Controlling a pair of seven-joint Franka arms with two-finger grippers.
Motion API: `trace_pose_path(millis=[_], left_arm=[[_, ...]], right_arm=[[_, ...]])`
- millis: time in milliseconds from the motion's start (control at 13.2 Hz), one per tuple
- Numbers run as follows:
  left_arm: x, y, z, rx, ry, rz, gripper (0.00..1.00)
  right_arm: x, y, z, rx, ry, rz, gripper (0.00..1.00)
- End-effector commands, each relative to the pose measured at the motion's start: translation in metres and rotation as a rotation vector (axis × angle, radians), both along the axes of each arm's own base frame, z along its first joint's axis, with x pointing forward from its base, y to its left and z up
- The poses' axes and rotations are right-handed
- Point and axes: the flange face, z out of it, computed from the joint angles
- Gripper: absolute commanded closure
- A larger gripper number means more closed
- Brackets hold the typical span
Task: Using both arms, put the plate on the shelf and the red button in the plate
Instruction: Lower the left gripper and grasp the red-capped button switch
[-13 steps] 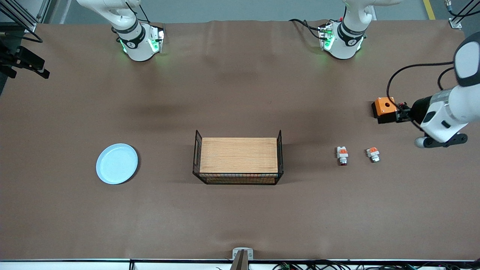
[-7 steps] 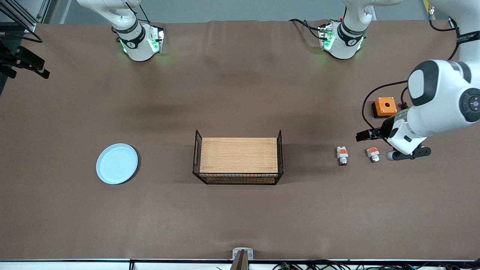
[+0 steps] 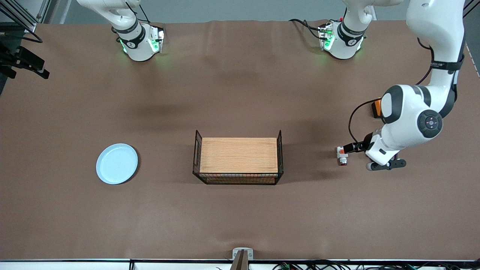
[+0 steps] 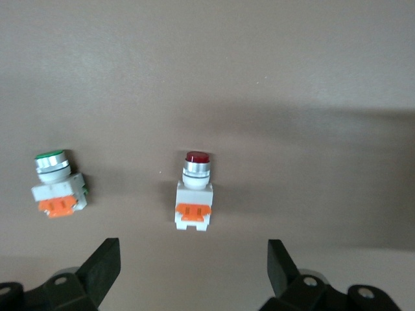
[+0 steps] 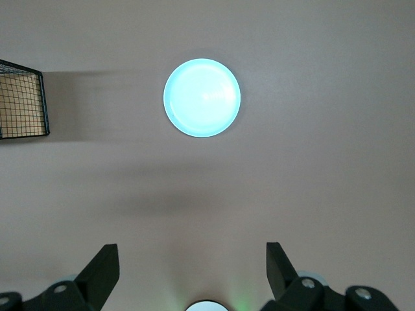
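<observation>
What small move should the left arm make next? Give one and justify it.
Probably lower the left gripper straight down: its open fingers already straddle the red button, which lies untouched on the table. The green-capped button beside it sits outside the fingers.

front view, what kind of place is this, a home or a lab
Most likely a robotics lab bench, not a home: two white robot arm bases bolted onto a brown paper-covered table, aluminium framing at its corner, and cables along the edge.

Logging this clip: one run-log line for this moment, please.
left gripper: open, above red-capped white-orange button | right gripper: open, high, waiting | round pale-blue plate: untouched on table
</observation>
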Motion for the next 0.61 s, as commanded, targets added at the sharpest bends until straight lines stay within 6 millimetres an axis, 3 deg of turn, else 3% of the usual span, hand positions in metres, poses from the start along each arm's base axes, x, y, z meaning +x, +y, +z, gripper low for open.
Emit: trace_pose_path(millis=[0, 531], left_arm=[[0.003, -0.004, -0.027, 0.029, -0.013, -0.040, 0.00], [-0.010, -0.007, -0.074, 0.025, -0.020, -0.107, 0.01]], right_arm=[[-0.007, 0.001, 0.003, -0.020, -0.006, 0.001, 0.00], [-0.007, -0.002, 0.005, -0.020, -0.011, -0.005, 0.00]])
